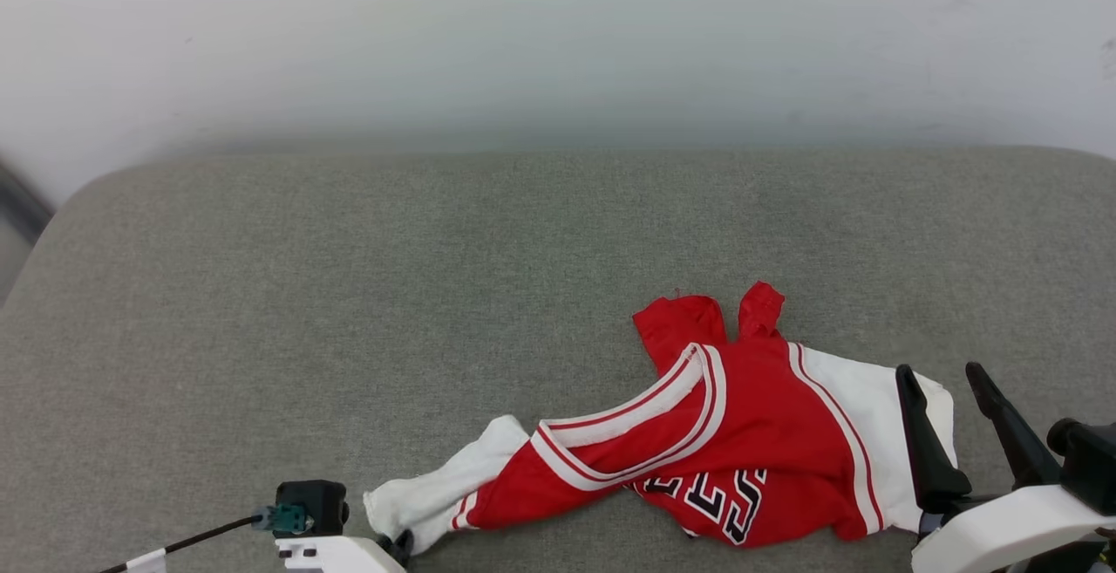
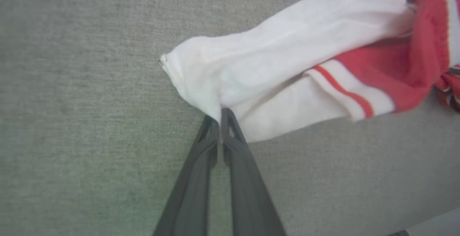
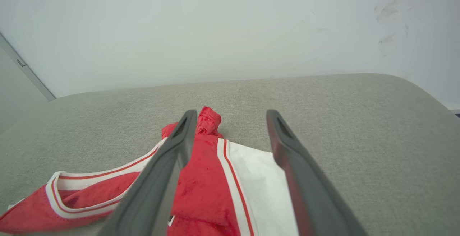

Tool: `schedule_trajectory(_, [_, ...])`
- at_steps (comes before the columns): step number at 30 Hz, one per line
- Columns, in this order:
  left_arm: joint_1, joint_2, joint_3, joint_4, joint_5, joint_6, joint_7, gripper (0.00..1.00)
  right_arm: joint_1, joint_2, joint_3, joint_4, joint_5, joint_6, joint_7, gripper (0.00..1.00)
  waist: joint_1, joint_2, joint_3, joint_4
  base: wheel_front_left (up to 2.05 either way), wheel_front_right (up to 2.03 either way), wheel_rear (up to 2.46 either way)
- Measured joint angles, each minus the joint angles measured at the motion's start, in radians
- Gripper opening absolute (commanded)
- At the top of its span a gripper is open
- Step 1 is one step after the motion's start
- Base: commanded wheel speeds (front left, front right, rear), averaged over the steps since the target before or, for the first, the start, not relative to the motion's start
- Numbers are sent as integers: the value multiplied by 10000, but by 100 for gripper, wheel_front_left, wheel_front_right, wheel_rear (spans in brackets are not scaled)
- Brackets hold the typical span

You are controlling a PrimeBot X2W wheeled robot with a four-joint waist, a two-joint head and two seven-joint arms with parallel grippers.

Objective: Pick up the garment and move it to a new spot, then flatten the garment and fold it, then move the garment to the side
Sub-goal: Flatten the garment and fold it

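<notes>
The garment lies crumpled on a grey fabric cushion, near its front edge and right of the middle in the head view. It is a red shirt with white sleeves and red-and-white striped trim. The neckline is open towards the left, and part of the black, white-outlined lettering shows at the lower edge of the heap. One white sleeve is drawn out to the left in a narrow roll, and the other lies flatter on the right side.

The left gripper sits at the bottom of the head view, at the end of the stretched-out sleeve. In the left wrist view its jaws are pressed together, and the left gripper pinches a fold of white cloth at the lower edge of the garment.

The right gripper is over the right-hand sleeve with its jaws spread wide and nothing between them. In the right wrist view the right gripper straddles the garment: one finger lies over the red part, the other over the outer edge of the white sleeve. The fingers do not touch the cloth.

A plain pale wall rises behind the cushion.
</notes>
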Motion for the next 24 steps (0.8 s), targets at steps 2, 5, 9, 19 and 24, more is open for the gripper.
schedule_trajectory(2, [-11, -113, 136, -63, 199, 113, -502, 100, 109, 0, -36, -12, 2, 0, 71, 100, 0, 0, -106, 29, 0, 0, 0])
schedule_trajectory(5, [-119, -196, 401, -174, 577, 314, -1404, 100, 267, 0, -42, -46, 6, 2, 153, 100, 0, 0, -308, 62, 0, 0, 0])
schedule_trajectory(9, [-240, -207, 560, -451, 1026, 401, -2309, 100, 432, 0, -31, -77, 42, 2, 274, 100, 0, 0, -569, 37, 0, 0, 0])
schedule_trajectory(19, [-1200, -420, 477, -949, 2525, 610, -3996, 100, 478, 0, -42, -123, 73, 0, 393, 100, 0, 0, -746, -111, 0, 0, 0])
schedule_trajectory(24, [-1244, -520, 520, -1026, 2708, 669, -4261, 100, 523, 0, -259, -86, 75, 2, 537, 100, 0, 0, -683, -128, 0, 0, 0])
